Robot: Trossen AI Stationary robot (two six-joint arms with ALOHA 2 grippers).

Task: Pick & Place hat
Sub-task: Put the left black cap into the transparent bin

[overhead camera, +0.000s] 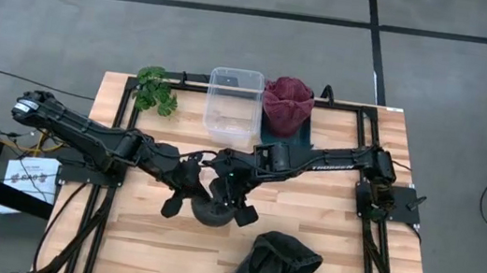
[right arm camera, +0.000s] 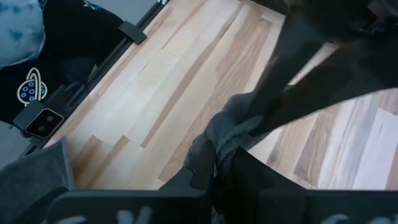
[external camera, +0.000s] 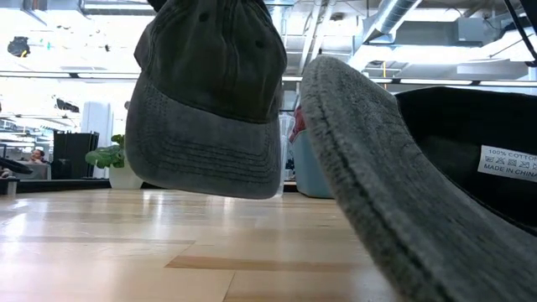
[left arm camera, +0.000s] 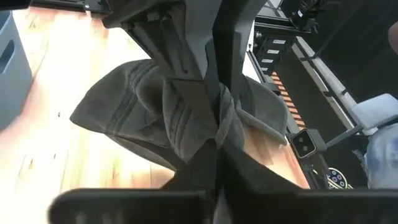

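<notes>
A dark grey cap hangs between my two grippers over the middle of the table. In the low view the cap is clear of the wood, brim lowest. My left gripper and my right gripper meet above it, each shut on its cloth. A second dark grey cap lies on the table near the front edge, close before the low camera, its inside label showing. My left gripper pinches a bunched fold of the cap's crown cloth between its two fingers, coming from above. The cap hangs below the fingers, clear of the table. My right gripper pinches a gathered fold of the crown cloth right beside the other gripper's hold, from above. The cloth is bunched into several layers at the fingers, and the cap hangs below.
A clear plastic bin stands at the far middle of the table. A maroon knitted hat sits to its right and a green plant to its left. Black frame rails run along the table's sides.
</notes>
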